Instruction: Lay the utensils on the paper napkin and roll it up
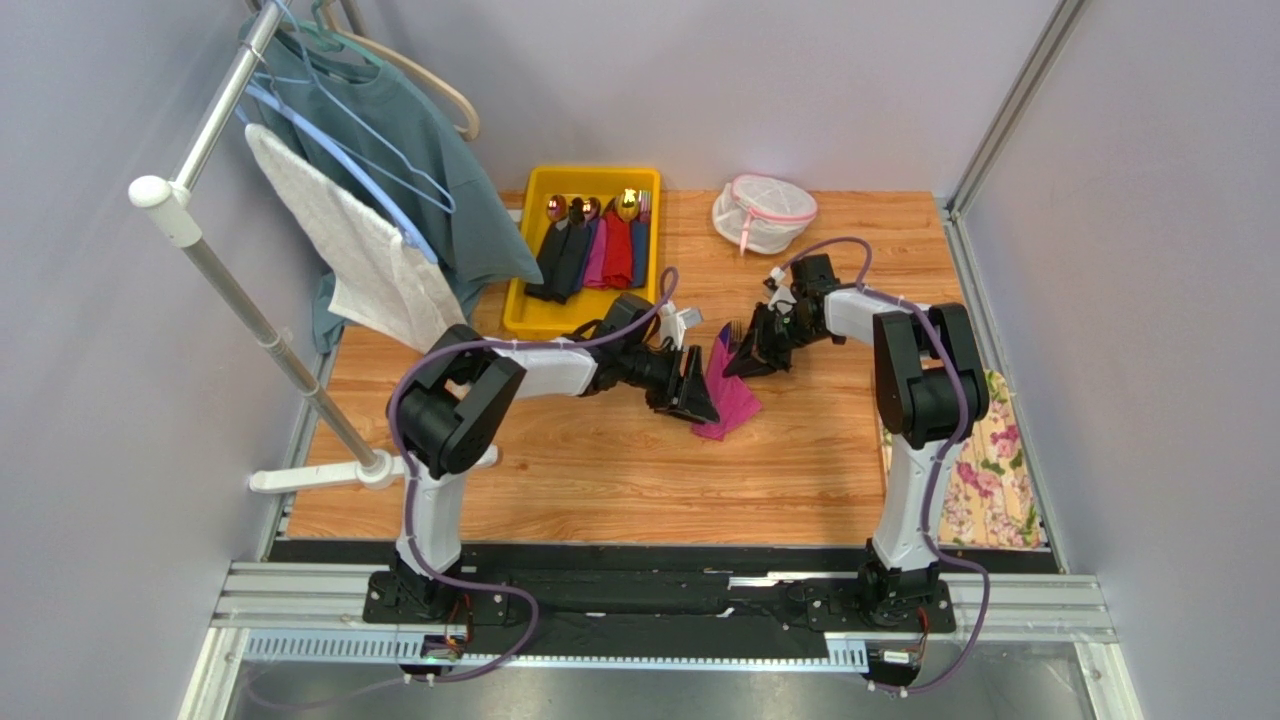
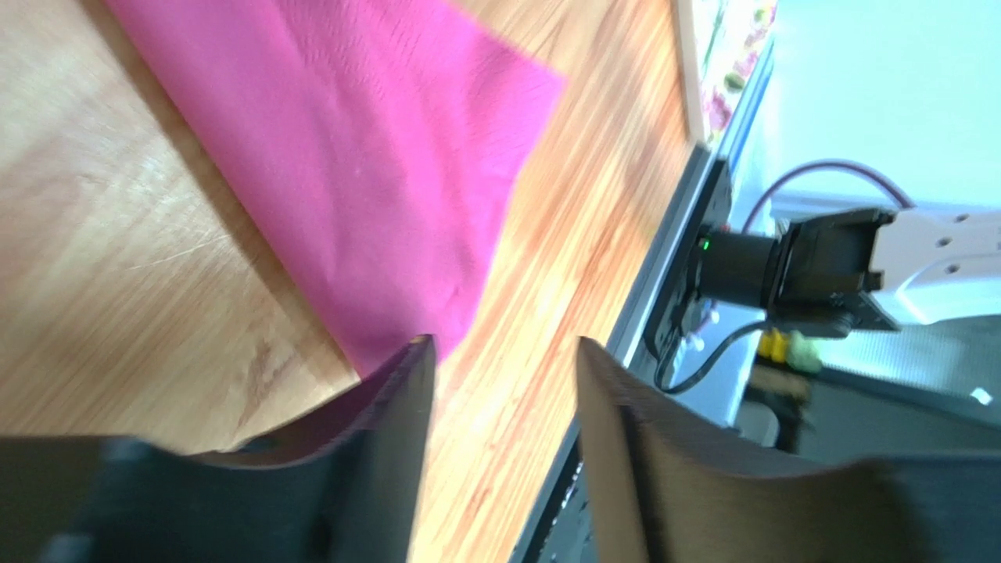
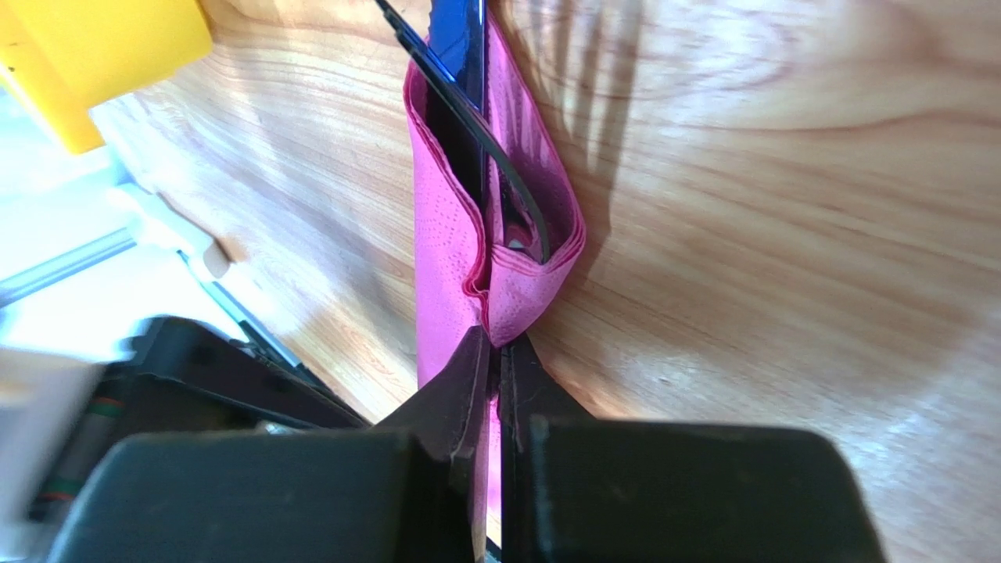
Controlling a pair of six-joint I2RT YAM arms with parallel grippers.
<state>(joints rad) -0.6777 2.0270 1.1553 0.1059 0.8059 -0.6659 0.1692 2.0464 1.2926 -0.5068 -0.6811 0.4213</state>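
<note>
- The paper napkin (image 3: 531, 276) lies in the middle of the desk (image 1: 601, 465), folded around the utensils (image 3: 461, 47).
- Right jaws pinch its fold closed; left jaws stand open at its loose corner.
- Risk: a hard pull may tear the paper, or the utensils may slide out.

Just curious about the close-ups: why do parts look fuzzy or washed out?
Left wrist view: the black fingers nearest the lens are soft, the thin magenta-pink paper napkin sharper, the far wall bleached white. Right wrist view: streaky shadows cross the wooden table; the near black gripper blurs. Top view: even, sharp.
</note>
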